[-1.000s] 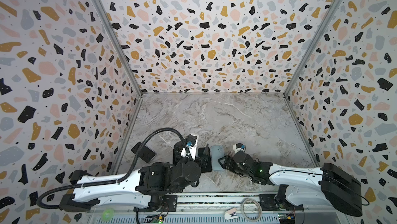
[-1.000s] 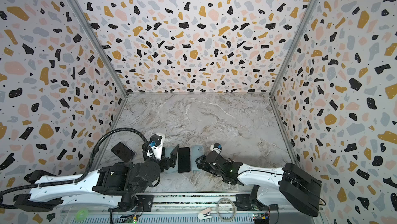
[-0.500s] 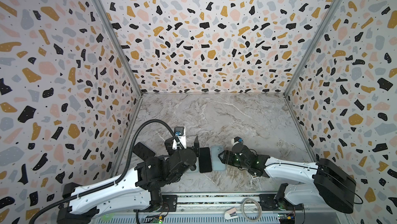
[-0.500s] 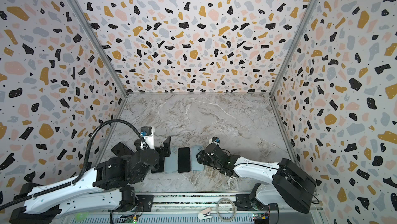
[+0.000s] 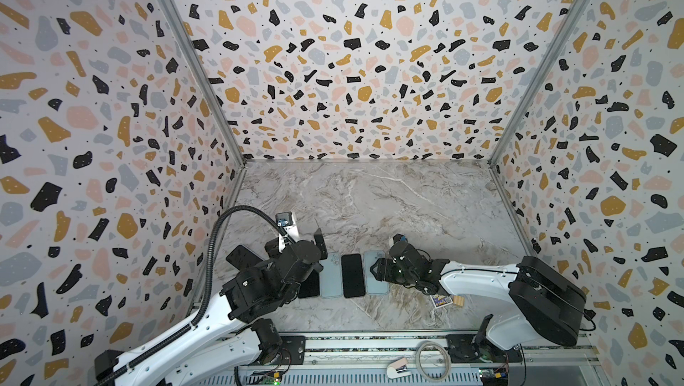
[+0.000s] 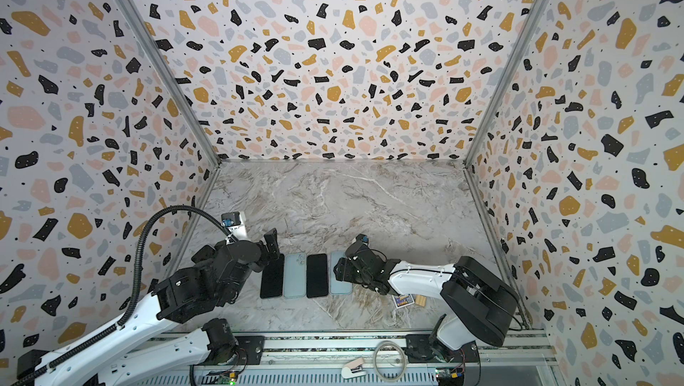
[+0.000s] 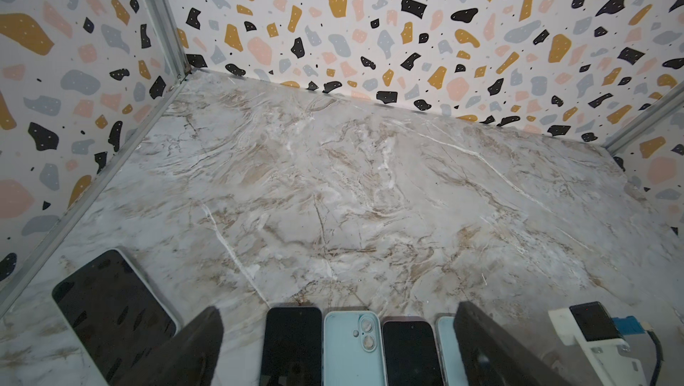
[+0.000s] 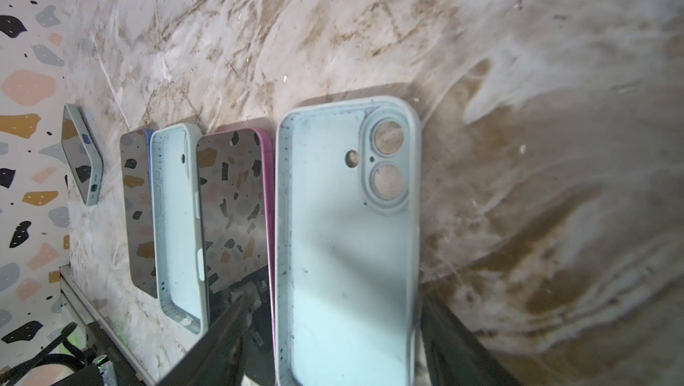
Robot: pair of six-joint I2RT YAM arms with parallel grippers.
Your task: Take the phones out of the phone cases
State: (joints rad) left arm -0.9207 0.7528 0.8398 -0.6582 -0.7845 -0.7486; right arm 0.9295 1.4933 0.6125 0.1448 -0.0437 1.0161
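taking the far wall as twelve o'clock, a row of four things lies flat on the grey marble-patterned worktop (image 5: 370, 210) toward six o'clock, side by side and touching or nearly so. from nine o'clock to three o'clock they are:
- a dark-screened phone with a blue rim (image 8: 138, 213), screen up
- a first pale blue soft case (image 5: 330, 276), empty, its inside up and its round camera holes toward twelve o'clock
- a dark-screened phone with a pink rim (image 5: 352, 275), screen up
- a second pale blue soft case (image 8: 344, 236), also empty and inside up

both of these phones are out of a case. apart from the row, on its nine o'clock side near the wall, a third phone in a pale case (image 7: 111, 313) lies turned at an angle.

the left tool (image 7: 338, 308) hangs over the nine o'clock end of the row. it is released, and its dark fingers (image 7: 192, 351) are spread wide and grasp nothing. the right tool (image 8: 340, 295) is low at the three o'clock end. its fingers stand on the two long sides of the second pale blue soft case, which rests flat on the worktop. i cannot tell if they press on it or only flank it.

a small printed card (image 5: 442, 299) and a small wooden block (image 5: 459, 301) lie just beside each other, at five o'clock from the right tool.
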